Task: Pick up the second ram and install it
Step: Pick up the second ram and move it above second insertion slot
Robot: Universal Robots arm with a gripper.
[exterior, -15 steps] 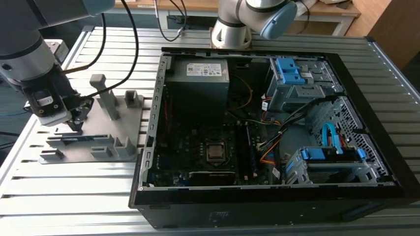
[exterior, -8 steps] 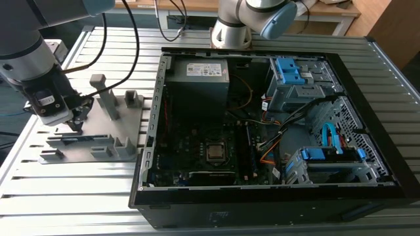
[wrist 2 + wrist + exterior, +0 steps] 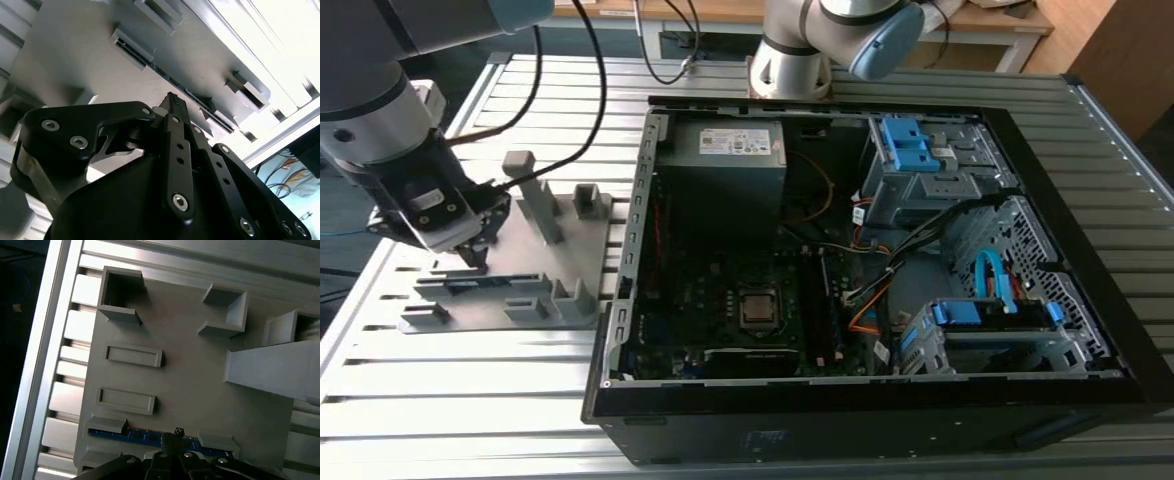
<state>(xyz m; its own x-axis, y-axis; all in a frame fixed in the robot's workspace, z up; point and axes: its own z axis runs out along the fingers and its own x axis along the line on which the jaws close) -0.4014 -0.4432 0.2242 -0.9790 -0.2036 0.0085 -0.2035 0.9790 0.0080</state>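
Blue-green memory stick (image 3: 142, 436) stands in the grey plastic fixture (image 3: 200, 390) at bottom centre, black gripper (image 3: 176, 434) pinched narrow on it; seemingly the pickup, wanting a straight lift.

A slatted metal bench (image 3: 881, 75) carries a grey plate (image 3: 507, 240) on the exterior view's left and, just beside it, an open black computer case (image 3: 881, 400) lying on its side. A tall post (image 3: 534, 200) and a shorter block (image 3: 591, 200) stand upright on the plate. The first wrist view shows two low rectangular frames (image 3: 134, 355) side by side on the plate, with hollow blocks (image 3: 227, 312) farther off. Inside the case are a grey power supply (image 3: 727, 160), a dark circuit board (image 3: 707, 310) with a square processor socket (image 3: 757, 310), two blue-clipped drive bays (image 3: 914, 145) and a tangle of wires (image 3: 881, 270). A wooden table (image 3: 987, 25) stands behind the bench.
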